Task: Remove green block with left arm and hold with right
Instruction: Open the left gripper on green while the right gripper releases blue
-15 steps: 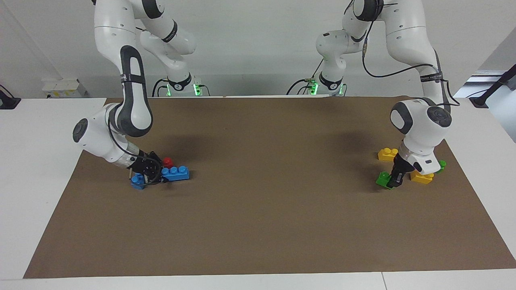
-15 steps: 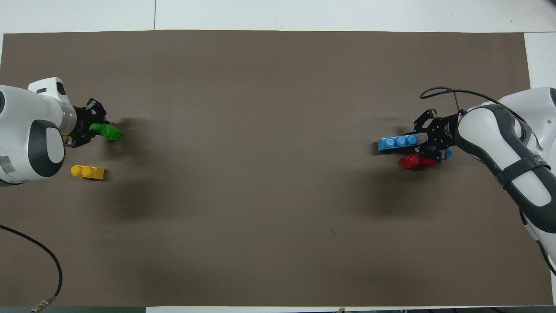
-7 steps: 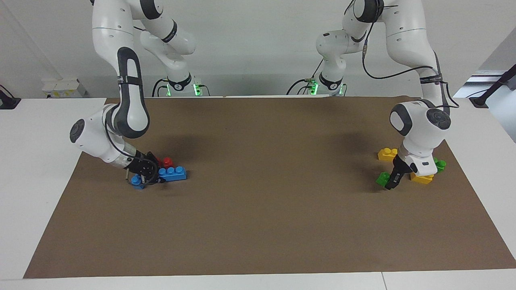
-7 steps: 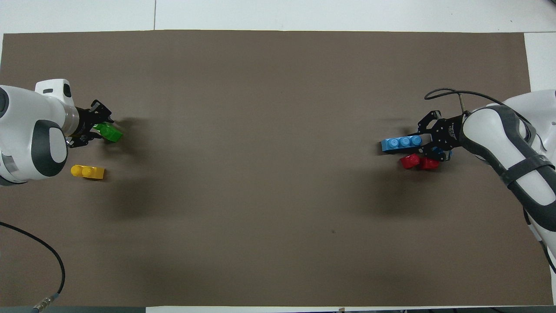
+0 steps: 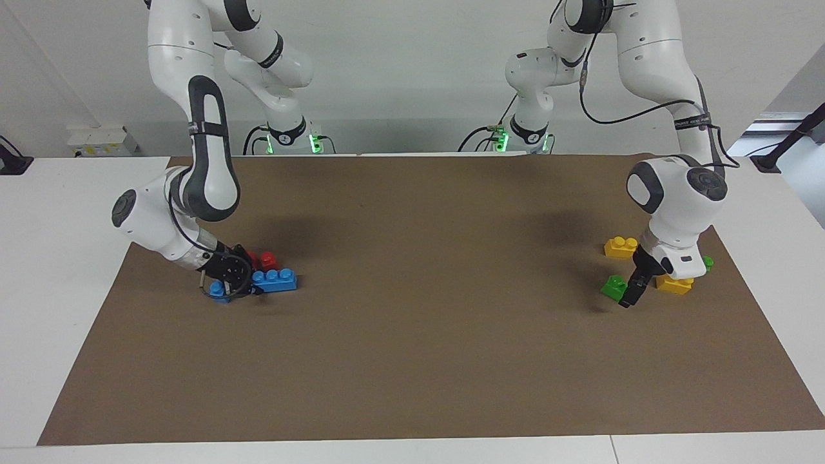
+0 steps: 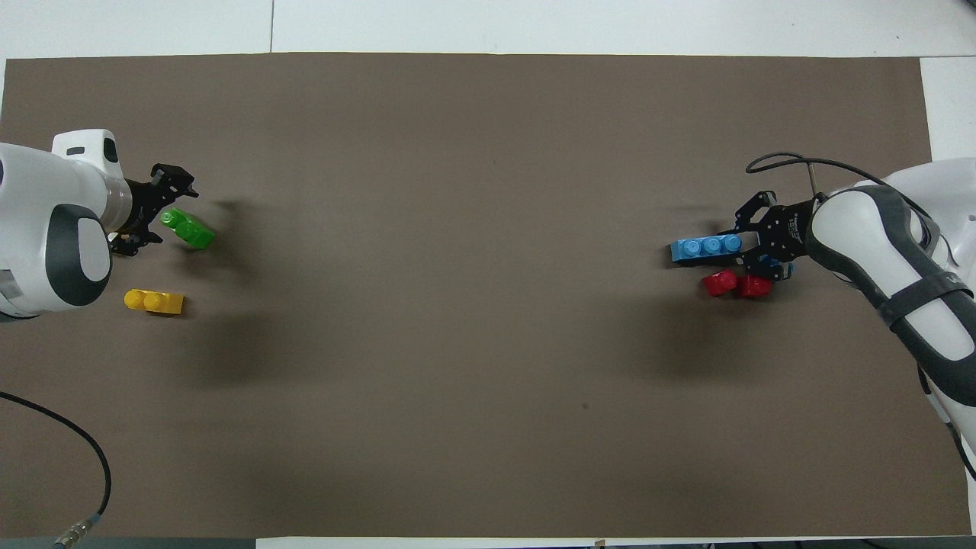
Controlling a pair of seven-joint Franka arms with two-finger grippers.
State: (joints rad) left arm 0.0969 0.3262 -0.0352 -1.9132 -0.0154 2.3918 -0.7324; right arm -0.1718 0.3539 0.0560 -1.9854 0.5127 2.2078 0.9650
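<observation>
- Mat (image 5: 412,361): brown and flat, it carries every brick.
- Right arm (image 5: 167,219): elbow high, forearm slanting down near the mat's edge at its own end.
- Left arm (image 5: 677,193): wrist bent steeply down, close to the edge at its own end.
- Right gripper (image 5: 235,280): low on the mat, fingers closed, apparently pinching one end of the blue brick (image 5: 277,280). A red brick (image 5: 265,259) lies just beside it.
- Left gripper (image 5: 633,291): tips a little above the mat, fingers spread wide and holding nothing.
- Green block (image 5: 612,285): free on the mat just beside the left gripper, near that end edge, farther from the robots than a yellow brick (image 5: 620,247). It appears tipped, studs toward the gripper.
- Handling, as a judgement: it is light, rigid, smooth plastic that slides easily, so pinch the flat side walls below the studs.
</observation>
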